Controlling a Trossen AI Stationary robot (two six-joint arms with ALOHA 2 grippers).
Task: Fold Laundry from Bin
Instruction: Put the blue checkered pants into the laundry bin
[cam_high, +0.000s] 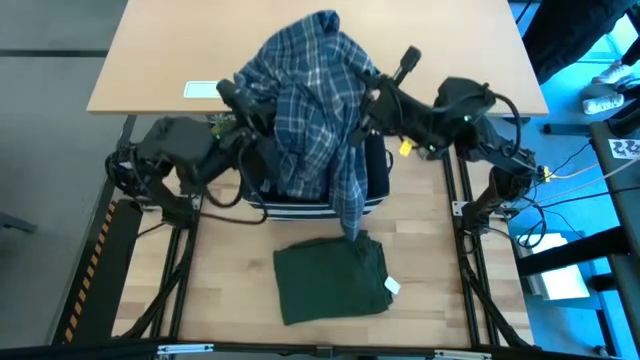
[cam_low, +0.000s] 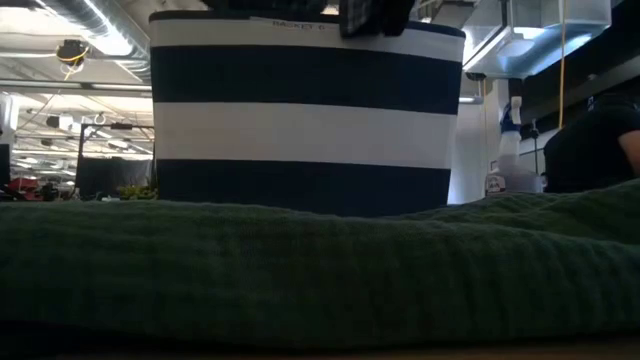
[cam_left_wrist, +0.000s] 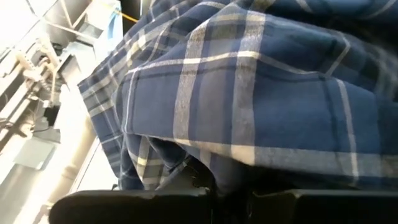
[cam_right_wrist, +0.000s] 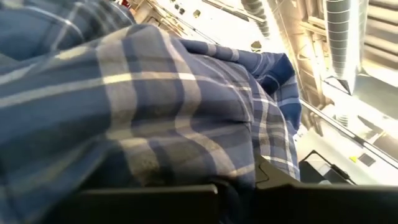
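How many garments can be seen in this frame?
2. A plaid shirt is held up over the bin by both shut grippers; a folded dark green garment lies on the table in front of it. The bin may hide more.

Left gripper (cam_high: 250, 103) and right gripper (cam_high: 368, 103), both clamped, raised facing each other.

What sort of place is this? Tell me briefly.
Probably a robotics lab or workshop, not a home: two robot arms hold a plaid shirt over a striped bin, exposed ceiling ducts run overhead, and loose cables trail beside the table.
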